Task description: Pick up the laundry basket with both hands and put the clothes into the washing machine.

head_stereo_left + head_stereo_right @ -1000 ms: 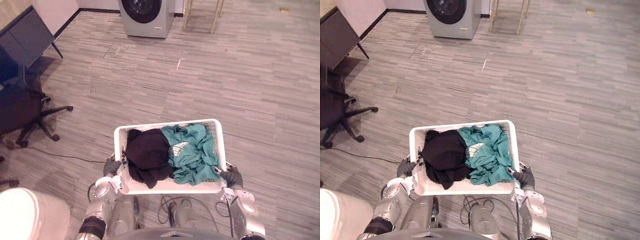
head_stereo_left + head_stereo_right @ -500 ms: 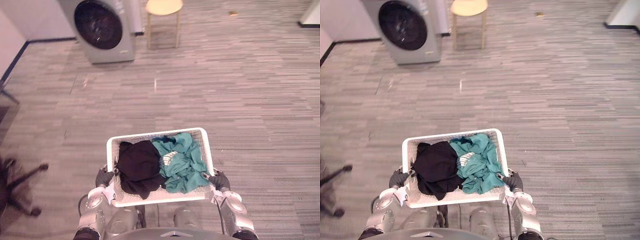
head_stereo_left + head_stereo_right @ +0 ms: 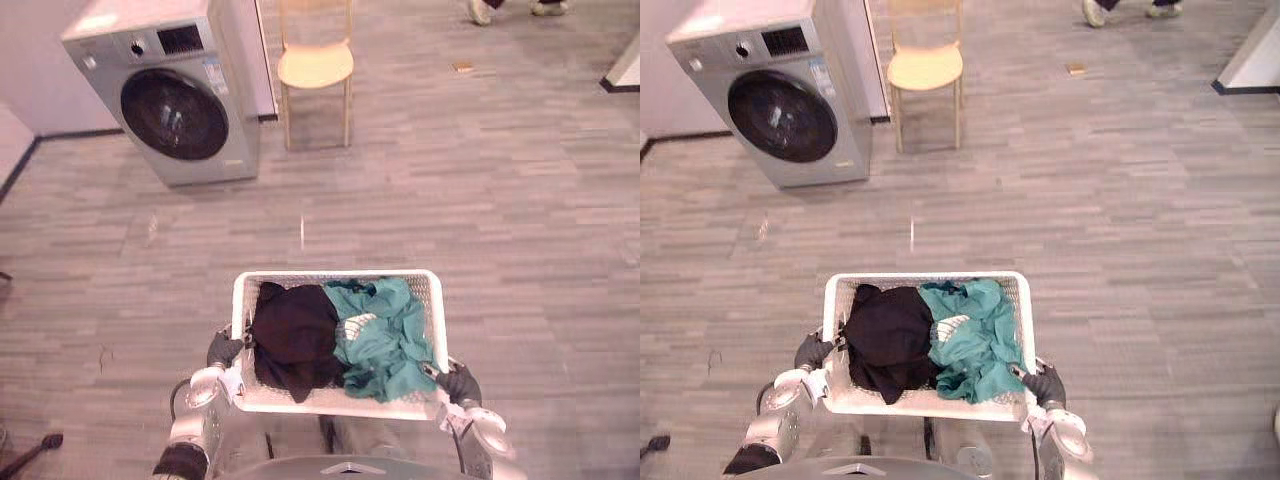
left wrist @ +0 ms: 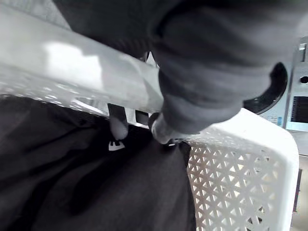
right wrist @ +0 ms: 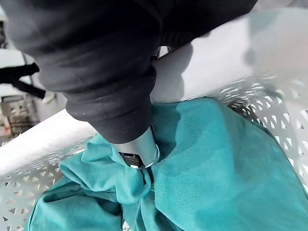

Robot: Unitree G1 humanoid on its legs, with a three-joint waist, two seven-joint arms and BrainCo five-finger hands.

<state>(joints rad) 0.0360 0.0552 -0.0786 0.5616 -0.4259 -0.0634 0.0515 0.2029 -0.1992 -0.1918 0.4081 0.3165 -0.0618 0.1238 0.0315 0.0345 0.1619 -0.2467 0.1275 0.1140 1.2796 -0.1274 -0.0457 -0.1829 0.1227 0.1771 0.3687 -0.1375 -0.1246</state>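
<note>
I carry a white perforated laundry basket point(image 3: 338, 280) in front of me, above the floor. A black garment point(image 3: 292, 335) lies in its left half and a teal garment point(image 3: 384, 335) in its right half. My left hand point(image 3: 224, 350) is curled over the basket's left rim point(image 4: 96, 82), fingers hooked inside by the black cloth point(image 4: 86, 183). My right hand point(image 3: 457, 383) grips the right rim point(image 5: 211, 62), fingers down against the teal cloth point(image 5: 211, 163). The silver washing machine point(image 3: 170, 95), round dark door shut, stands at the far left.
A light wooden chair point(image 3: 316, 65) stands right beside the washing machine. A person's shoes point(image 3: 512, 8) show at the far edge. A white cabinet corner point(image 3: 628, 70) sits at the far right. Grey plank floor point(image 3: 500, 200) lies between me and the machine.
The whole view has swung and shifted: the washing machine and chair now show fuller and nearer at the upper left, and the office chair has almost left the view. Both hands keep their hold on the basket.
</note>
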